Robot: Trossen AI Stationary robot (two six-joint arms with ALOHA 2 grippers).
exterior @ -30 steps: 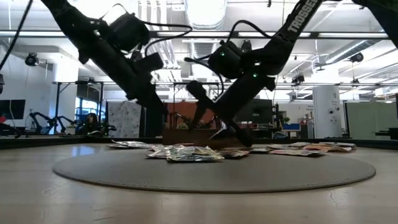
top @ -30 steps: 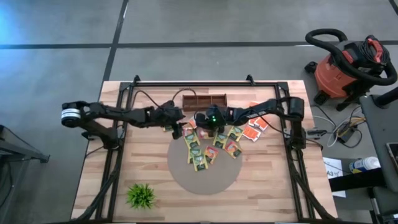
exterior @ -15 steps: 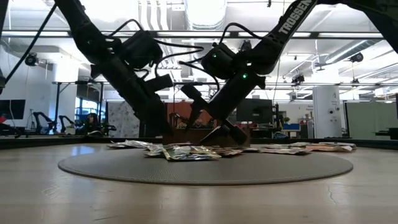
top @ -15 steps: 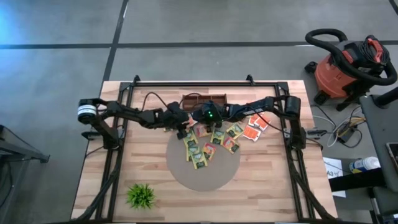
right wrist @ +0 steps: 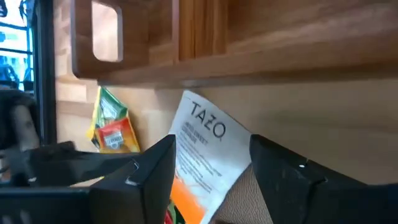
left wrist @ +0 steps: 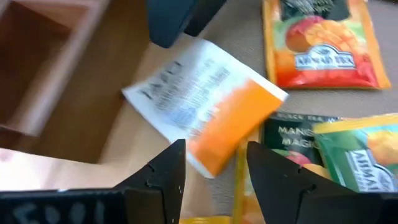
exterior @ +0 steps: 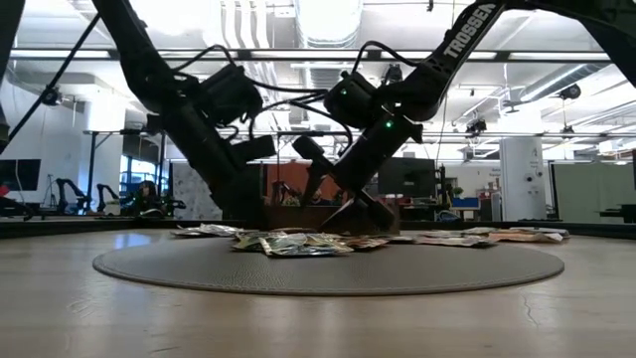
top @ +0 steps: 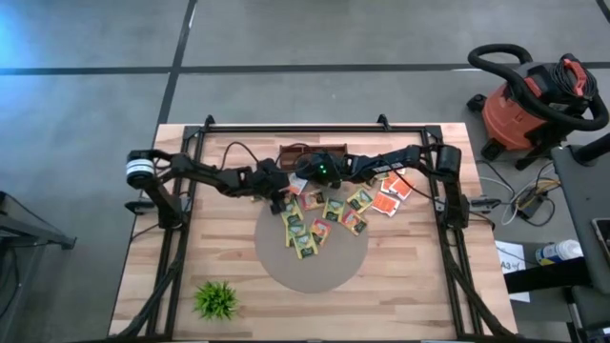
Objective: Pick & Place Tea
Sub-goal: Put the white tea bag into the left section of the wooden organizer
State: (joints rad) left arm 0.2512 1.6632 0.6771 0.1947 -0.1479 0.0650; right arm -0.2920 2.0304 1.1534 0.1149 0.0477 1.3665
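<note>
Several flat tea sachets (top: 324, 221), yellow-green and orange, lie on a round grey mat (top: 315, 272), with red ones (top: 389, 195) beside it. A white-and-orange sachet (left wrist: 205, 118) lies at the mat's far edge, just before the wooden tray (top: 313, 154). My left gripper (top: 277, 198) is open and low, its fingers either side of the sachet's orange end (left wrist: 214, 158). My right gripper (top: 303, 184) is open too, facing it, with the same sachet (right wrist: 208, 152) between its fingers. Both show low over the pile in the low view (exterior: 298, 242). My left gripper stands with one finger on each side of the sachet's orange end; I cannot tell whether either finger touches it. My right gripper has one finger (left wrist: 180, 18) over the sachet's white corner (left wrist: 165, 78), coming slanting from the table's right; whether it touches, I cannot tell.
The tray's near wall (right wrist: 249, 56) stands right behind the sachet. A small green plant (top: 216, 299) sits near the table's near left corner. A black frame (top: 305, 125) runs along the far edge. A red shop vacuum (top: 534, 100) stands on the floor to the right.
My right gripper has moved toward the far edge and left, nearing the tray. My left arm has lowered its gripper, close to the right one.
</note>
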